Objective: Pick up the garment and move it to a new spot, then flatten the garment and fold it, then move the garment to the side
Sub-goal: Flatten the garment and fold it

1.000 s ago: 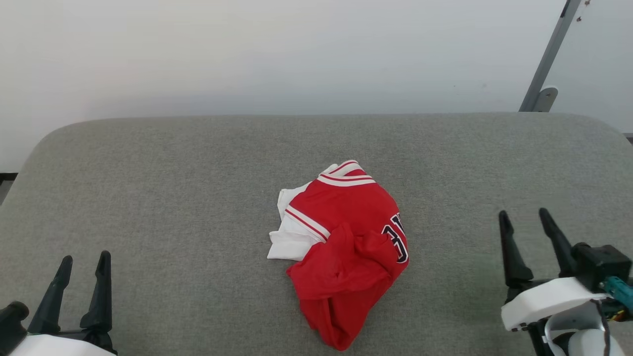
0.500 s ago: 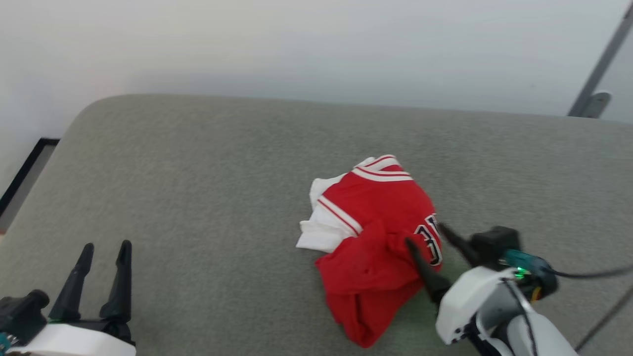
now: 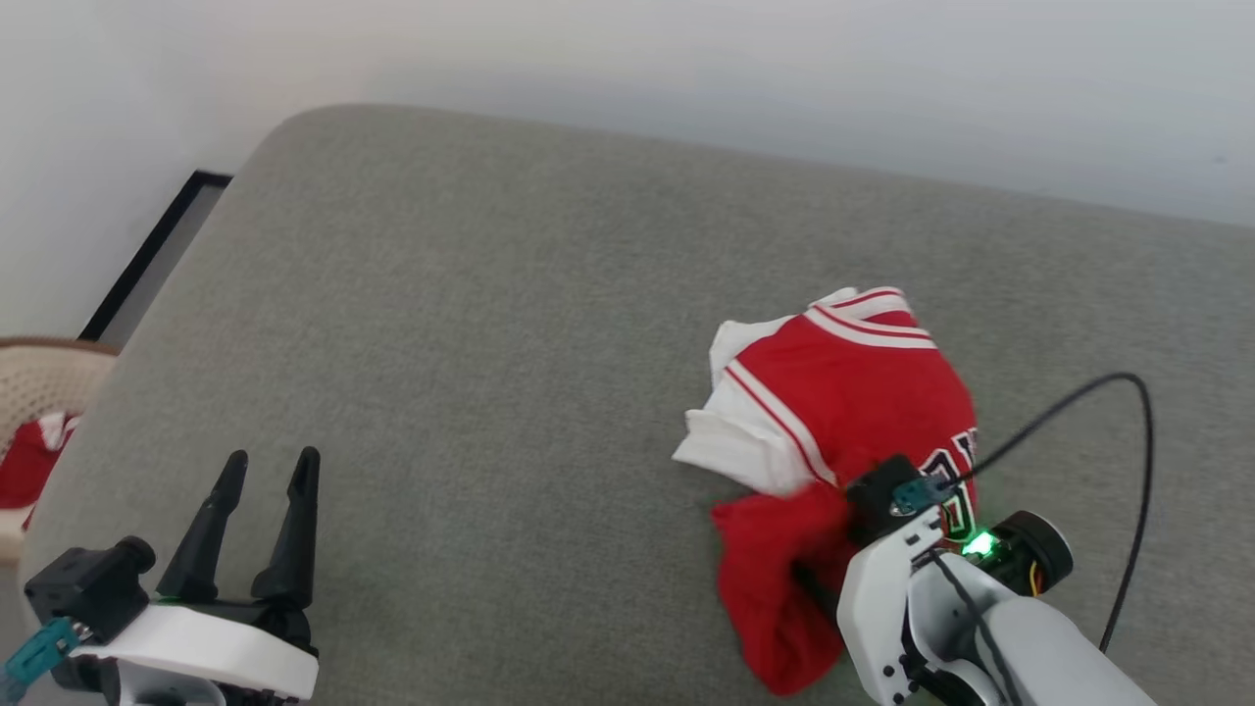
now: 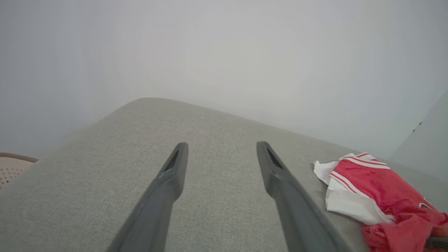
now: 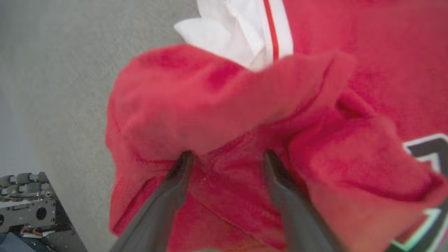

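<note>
Surface: a grey woven-fabric cushion (image 3: 471, 324) with rounded corners, showing no creases or marks. Behind its far edge stands a plain pale wall (image 3: 588, 49).

Left gripper (image 3: 273, 456): it hovers over bare fabric with its fingers spread apart and nothing between them. Off the cushion's edge to this gripper's left sits a beige woven basket (image 3: 39, 378) with red cloth (image 3: 25, 456) in it. Ahead of the basket, a dark-edged strip of floor (image 3: 147, 265) runs along the foot of the wall.

Right gripper (image 5: 227, 157): the jaws are wide apart and not clamped. Both fingertips are pushed into the red folds of the garment (image 3: 853, 392), and a loose fold lies over the tips. A green light (image 3: 978, 542) glows at its wrist, and a black cable (image 3: 1137, 441) loops out on this gripper's right.

Garment: it lies crumpled in a heap on the cushion, directly at and ahead of the right gripper's tips. The white sleeve and striped trim are on the side farthest from that gripper, and part of the black-and-white lettering sits just to the right of its fingers. From the left gripper, the heap lies well apart, ahead and to the right.
</note>
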Robot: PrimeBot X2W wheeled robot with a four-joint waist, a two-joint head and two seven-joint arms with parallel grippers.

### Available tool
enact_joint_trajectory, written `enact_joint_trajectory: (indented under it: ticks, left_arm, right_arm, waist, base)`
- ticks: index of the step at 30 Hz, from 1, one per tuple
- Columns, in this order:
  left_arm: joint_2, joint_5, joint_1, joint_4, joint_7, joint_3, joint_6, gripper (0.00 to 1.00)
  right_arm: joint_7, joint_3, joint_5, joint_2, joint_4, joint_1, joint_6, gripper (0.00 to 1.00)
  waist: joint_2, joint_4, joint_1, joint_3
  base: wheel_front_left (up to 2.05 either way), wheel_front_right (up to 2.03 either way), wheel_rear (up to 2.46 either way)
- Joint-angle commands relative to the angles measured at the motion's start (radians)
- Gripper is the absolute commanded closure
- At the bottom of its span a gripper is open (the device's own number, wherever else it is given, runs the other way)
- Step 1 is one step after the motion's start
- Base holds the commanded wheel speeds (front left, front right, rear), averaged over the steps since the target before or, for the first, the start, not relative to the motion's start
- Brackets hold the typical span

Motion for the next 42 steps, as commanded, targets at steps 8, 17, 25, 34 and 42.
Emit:
enact_joint_trajectory:
  ticks: [8, 17, 25, 34, 42]
  left_arm:
    - [-0.004, -0.015, -0.026, 0.032, -0.011, 0.007, -0.009, 0.00]
    - [0.007, -0.024, 0.001, 0.032, -0.016, 0.035, -0.008, 0.00]
    - [0.001, -0.022, 0.009, 0.029, -0.016, 0.039, -0.006, 0.00]
    - [-0.001, -0.025, -0.009, 0.040, -0.018, 0.028, -0.009, 0.00]
    - [0.006, -0.029, -0.009, 0.049, -0.019, 0.029, -0.012, 0.00]
  right_arm:
    - [-0.006, 0.045, 0.006, 0.007, 0.067, -0.067, -0.001, 1.00]
    - [0.032, -0.096, 0.045, -0.065, -0.118, -0.019, -0.001, 1.00]
    - [0.104, -0.309, 0.021, -0.102, -0.274, 0.099, -0.001, 1.00]
    - [0.110, -0.495, -0.032, -0.073, -0.152, 0.192, -0.001, 1.00]
    - [0.038, -0.476, -0.050, -0.068, -0.027, 0.138, -0.001, 0.00]
  waist:
    - [0.0000, 0.013, 0.0000, 0.025]
    - [0.0000, -0.050, 0.0000, 0.003]
    - [0.0000, -0.089, 0.0000, -0.003]
    - [0.0000, -0.102, 0.0000, 0.007]
    - [0.0000, -0.115, 0.0000, 0.007]
  base:
    - [0.00, 0.00, 0.00]
    - [0.00, 0.00, 0.00]
    - [0.00, 0.00, 0.00]
    - [0.00, 0.00, 0.00]
    - [0.00, 0.00, 0.00]
